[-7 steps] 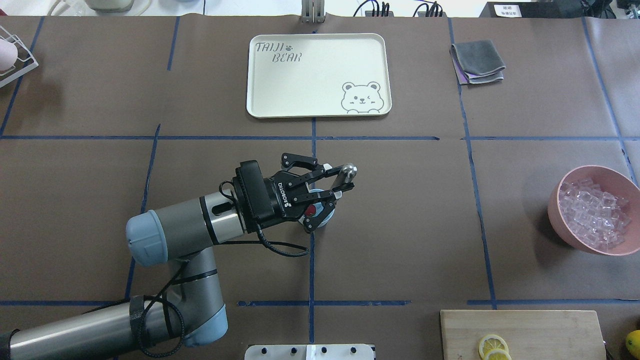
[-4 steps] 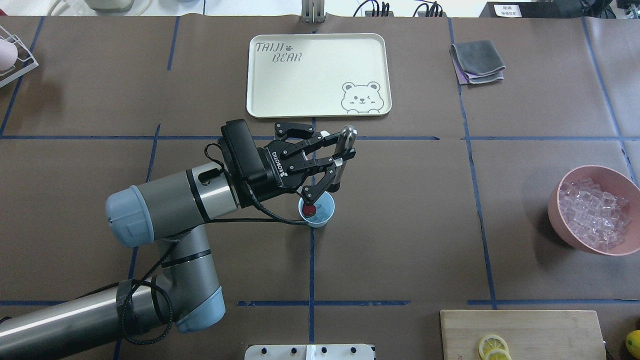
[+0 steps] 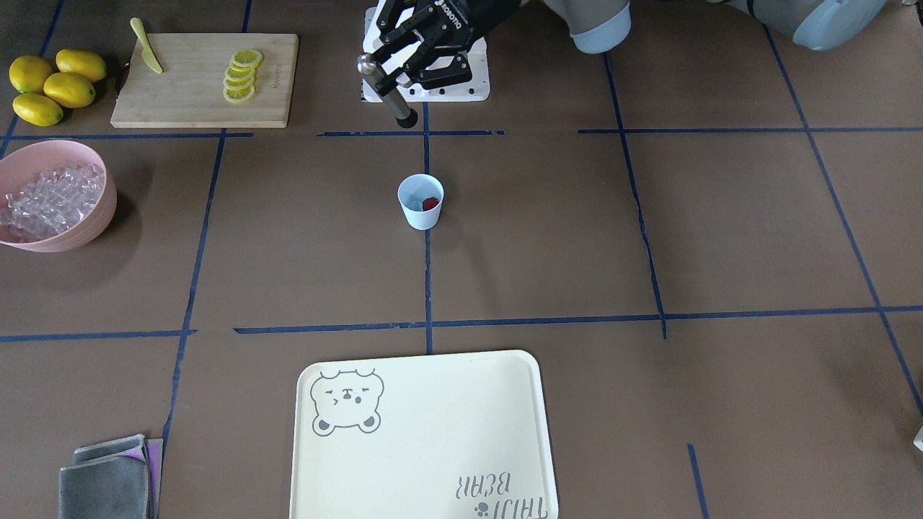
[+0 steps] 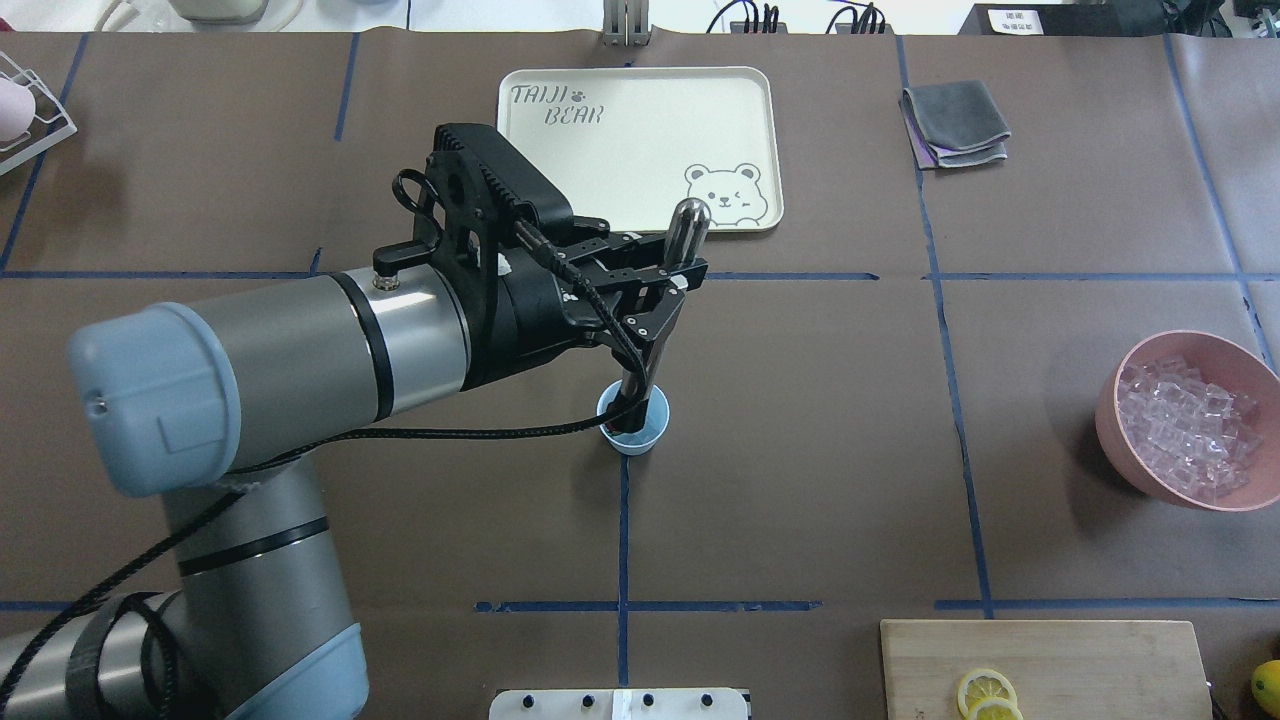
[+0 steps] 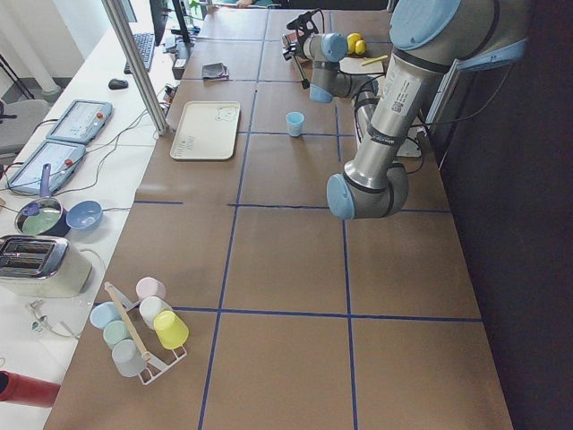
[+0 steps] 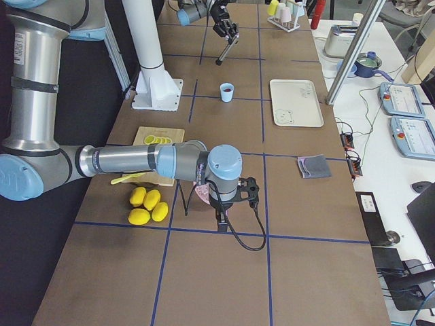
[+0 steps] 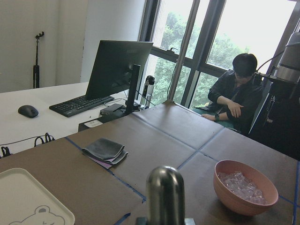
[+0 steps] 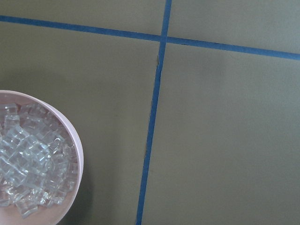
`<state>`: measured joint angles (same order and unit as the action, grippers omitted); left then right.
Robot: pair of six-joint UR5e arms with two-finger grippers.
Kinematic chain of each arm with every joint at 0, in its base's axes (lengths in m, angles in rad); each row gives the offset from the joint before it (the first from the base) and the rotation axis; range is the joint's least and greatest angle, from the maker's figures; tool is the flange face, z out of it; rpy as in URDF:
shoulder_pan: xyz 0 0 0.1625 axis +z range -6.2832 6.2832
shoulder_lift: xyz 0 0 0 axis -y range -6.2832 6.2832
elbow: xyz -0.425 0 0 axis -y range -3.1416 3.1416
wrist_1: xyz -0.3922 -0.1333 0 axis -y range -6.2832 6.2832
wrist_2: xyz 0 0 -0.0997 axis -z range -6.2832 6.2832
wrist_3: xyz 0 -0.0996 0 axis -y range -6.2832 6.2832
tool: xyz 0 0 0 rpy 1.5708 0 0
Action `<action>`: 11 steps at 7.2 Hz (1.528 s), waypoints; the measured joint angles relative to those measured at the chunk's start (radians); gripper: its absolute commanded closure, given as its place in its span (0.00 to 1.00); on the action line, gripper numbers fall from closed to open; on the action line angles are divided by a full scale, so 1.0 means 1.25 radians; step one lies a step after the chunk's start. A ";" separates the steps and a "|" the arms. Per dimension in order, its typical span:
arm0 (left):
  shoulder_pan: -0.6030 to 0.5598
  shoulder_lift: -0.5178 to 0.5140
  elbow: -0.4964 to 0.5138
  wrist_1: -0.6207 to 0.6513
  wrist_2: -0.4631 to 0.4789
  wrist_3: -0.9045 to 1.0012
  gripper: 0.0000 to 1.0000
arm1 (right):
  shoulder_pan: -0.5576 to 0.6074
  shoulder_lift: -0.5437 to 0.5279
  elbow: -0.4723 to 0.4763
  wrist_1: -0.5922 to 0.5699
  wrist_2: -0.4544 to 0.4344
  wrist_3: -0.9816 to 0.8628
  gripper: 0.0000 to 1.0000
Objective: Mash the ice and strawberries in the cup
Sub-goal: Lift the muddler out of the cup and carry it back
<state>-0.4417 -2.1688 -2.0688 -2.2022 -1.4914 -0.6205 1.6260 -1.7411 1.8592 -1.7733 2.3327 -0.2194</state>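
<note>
My left tool (image 4: 672,278) stays clamped on the muddler (image 4: 689,222), but it has risen: a second ago it sat low over the cup (image 3: 420,218), and now the muddler's foot hangs clear above the rim. The cup stands midway on the counter (image 4: 800,480), the strawberry (image 3: 430,204) inside looking whole; I can't make out ice in it. So the mashing seems barely begun. Far right, the ice (image 4: 1190,430) fills the pink bowl (image 4: 1215,350); my right tool (image 6: 222,221) hangs beside it, wide open.
</note>
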 measured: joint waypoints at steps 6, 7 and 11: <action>-0.127 0.009 -0.121 0.625 -0.231 -0.206 1.00 | 0.000 0.000 0.000 0.000 0.000 0.000 0.00; -0.186 0.011 -0.121 0.724 -0.291 -0.208 1.00 | 0.000 0.000 0.001 0.000 0.000 0.000 0.00; -0.417 0.133 -0.077 0.872 -0.407 -0.189 0.92 | -0.001 0.000 0.000 0.000 0.000 0.000 0.00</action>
<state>-0.9633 -2.0023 -2.1647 -1.1121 -1.9999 -0.8573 1.6253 -1.7416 1.8588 -1.7733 2.3332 -0.2190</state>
